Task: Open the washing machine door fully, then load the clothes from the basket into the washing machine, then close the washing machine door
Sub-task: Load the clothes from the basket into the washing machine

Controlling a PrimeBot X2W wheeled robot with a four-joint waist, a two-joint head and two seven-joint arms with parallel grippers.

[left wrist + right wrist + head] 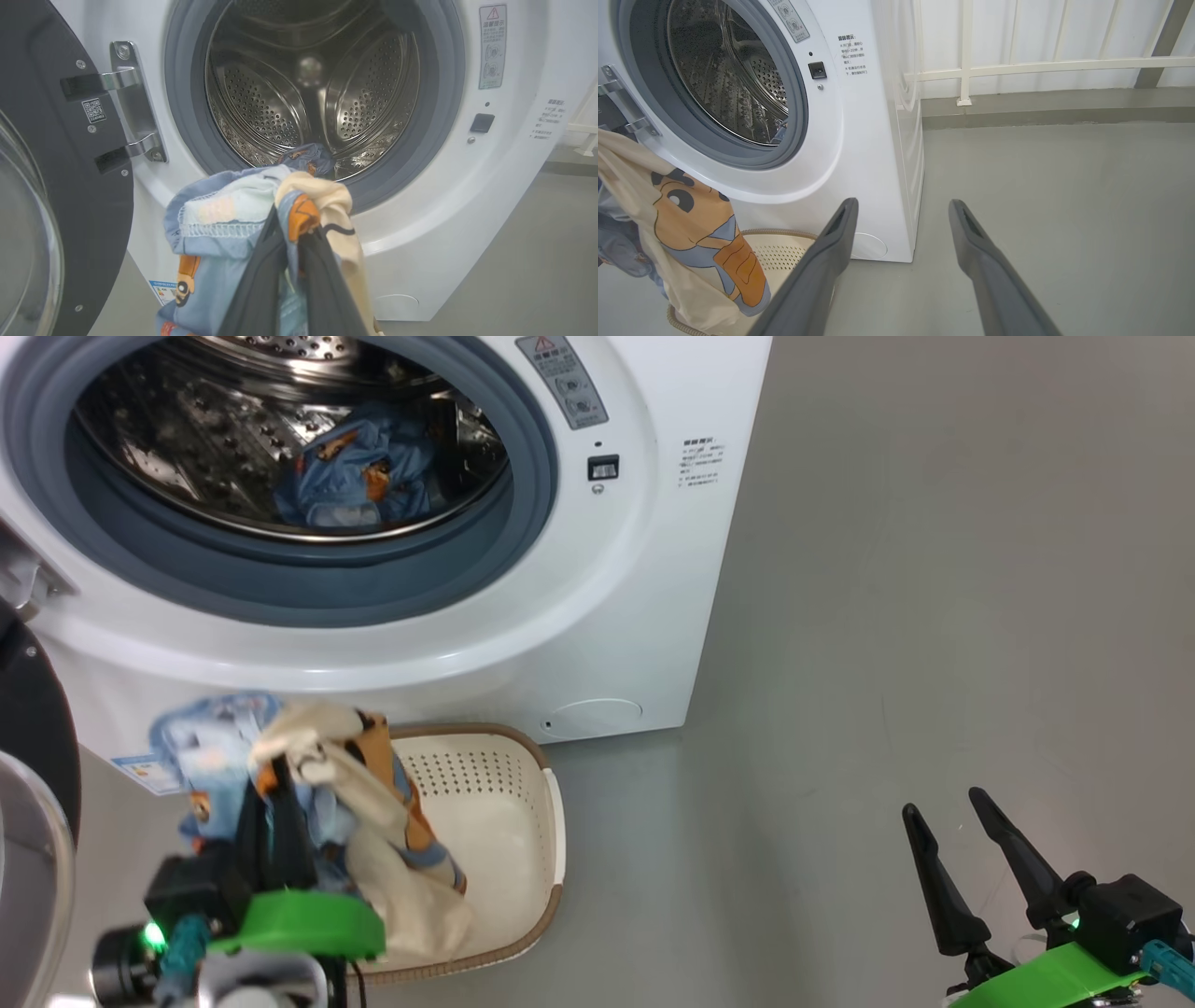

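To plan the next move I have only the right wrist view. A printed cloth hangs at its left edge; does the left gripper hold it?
Observer: Yes, the left gripper is shut on the clothes, over the basket.
Operator: Is anything loaded already?
Observer: Yes, a blue garment lies at the bottom of the drum.
Operator: And the door?
Observer: The washing machine door stands wide open.

The washing machine door [37,154] runs off the frame's left edge. Hanging clothes [373,803] hide the left of the basket [553,821] and the tips of the left gripper [275,784]. Print on the warning sticker [565,378] is too small to read.
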